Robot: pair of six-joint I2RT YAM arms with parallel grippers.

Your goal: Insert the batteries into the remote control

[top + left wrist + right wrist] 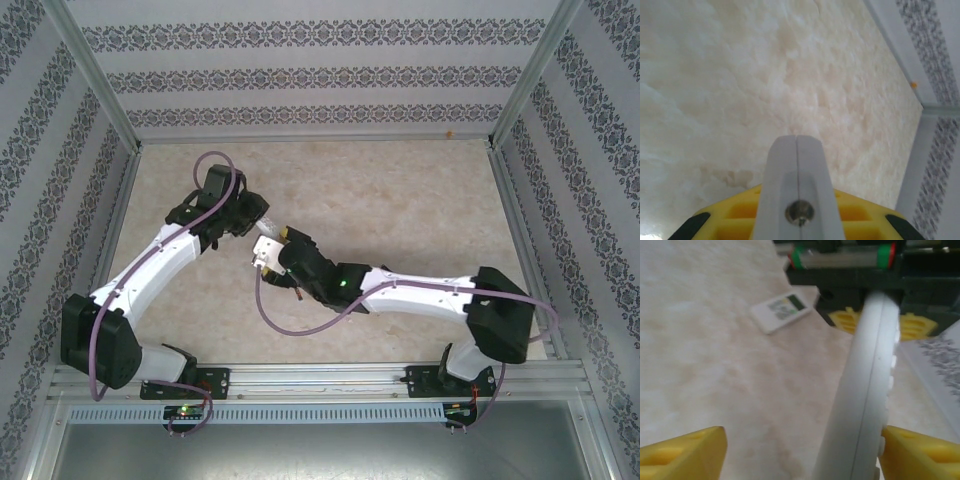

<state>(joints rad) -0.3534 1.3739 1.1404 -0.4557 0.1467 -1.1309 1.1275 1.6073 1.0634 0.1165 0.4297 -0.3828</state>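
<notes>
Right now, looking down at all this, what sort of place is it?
Probably a robot test booth, not a real room: a marble-look tabletop boxed in by wallpapered panels on aluminium posts, with two robot arms bolted to a rail.

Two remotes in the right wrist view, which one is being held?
The long grey remote, edge-on across the foreground, its far end gripped in the left claw. The small white remote with a display lies flat on the table, untouched.
</notes>
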